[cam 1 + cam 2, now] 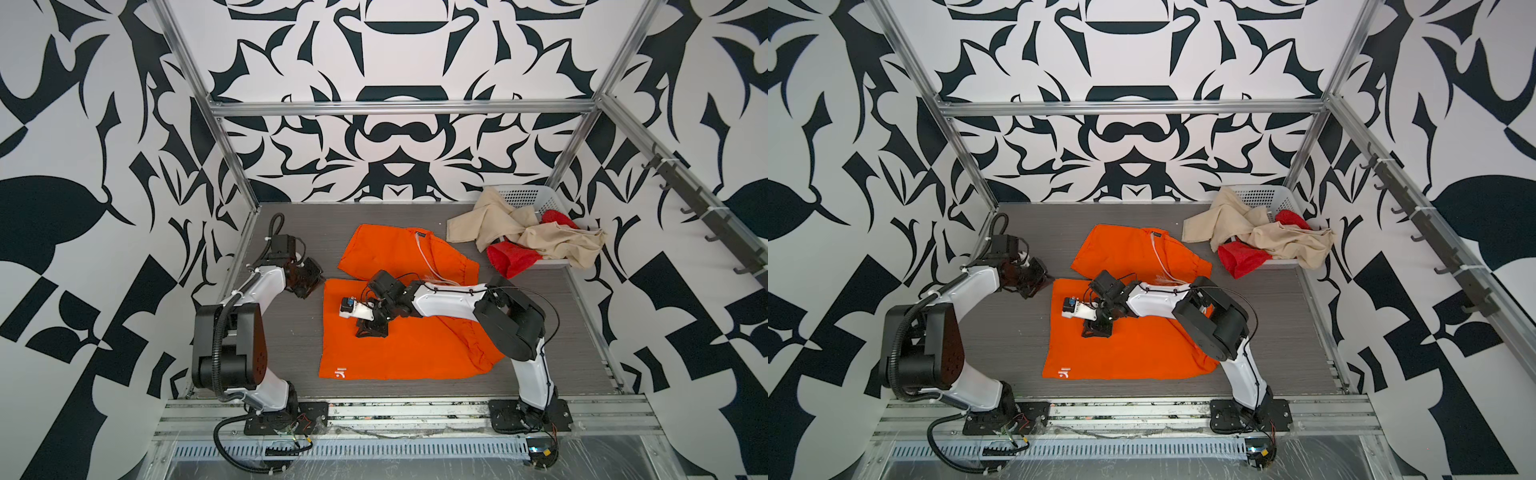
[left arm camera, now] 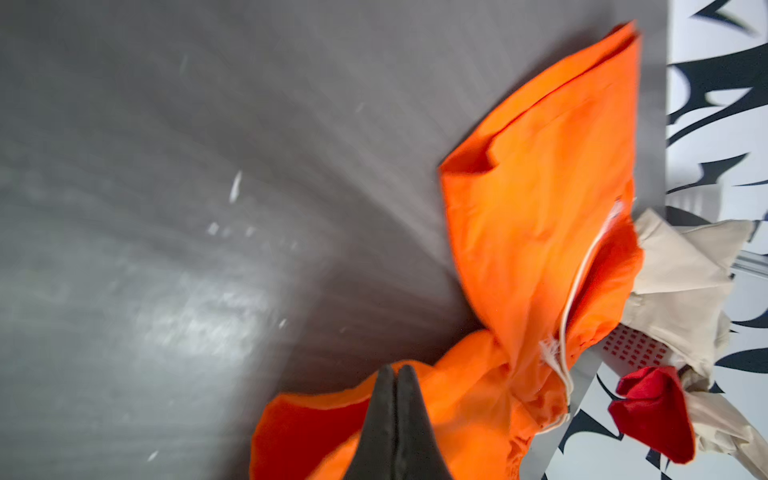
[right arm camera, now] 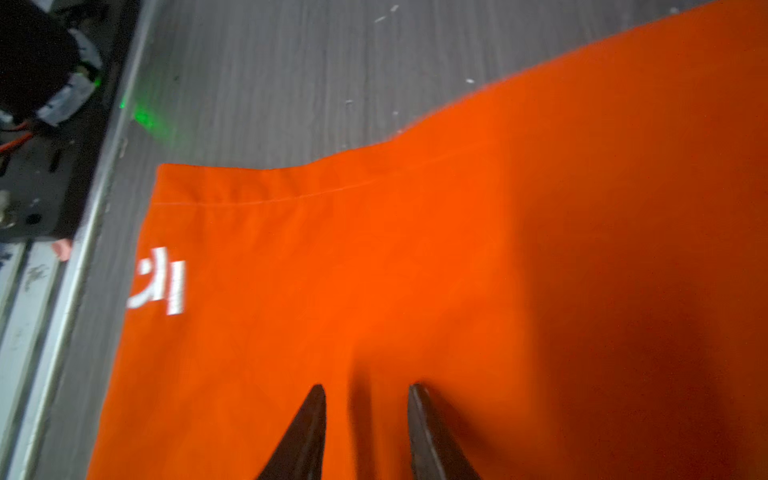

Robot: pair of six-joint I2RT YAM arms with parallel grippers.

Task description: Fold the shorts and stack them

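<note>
- Three pairs of shorts are in view. The orange shorts (image 1: 395,353) lie spread out mid-table on the grey table (image 1: 286,345), seen in both top views (image 1: 1121,357).
- One leg of the orange shorts lies flat toward the robot bases, with the white logo (image 1: 340,372) at its near-left corner. The other leg angles off on the far side. The white drawstring (image 1: 424,257) trails across the waist end.
- The right gripper (image 1: 372,328) sits over the flat leg of the orange shorts. In the right wrist view its fingers (image 3: 307,424) stand partly apart, with only flat cloth behind the gap and nothing pinched. Whether the tips touch the cloth cannot be told.
- The left gripper (image 1: 309,276) is just beside the left edge of the orange shorts, where the two legs part. In the left wrist view its fingertips (image 2: 386,399) are pressed together with nothing seen between them.
- The beige shorts (image 1: 490,226) and red shorts (image 1: 513,257) are bunched together past the far-right corner of the orange shorts, draped over the white basket (image 1: 528,199). The beige cloth is close to the orange shorts but not touching them.
</note>
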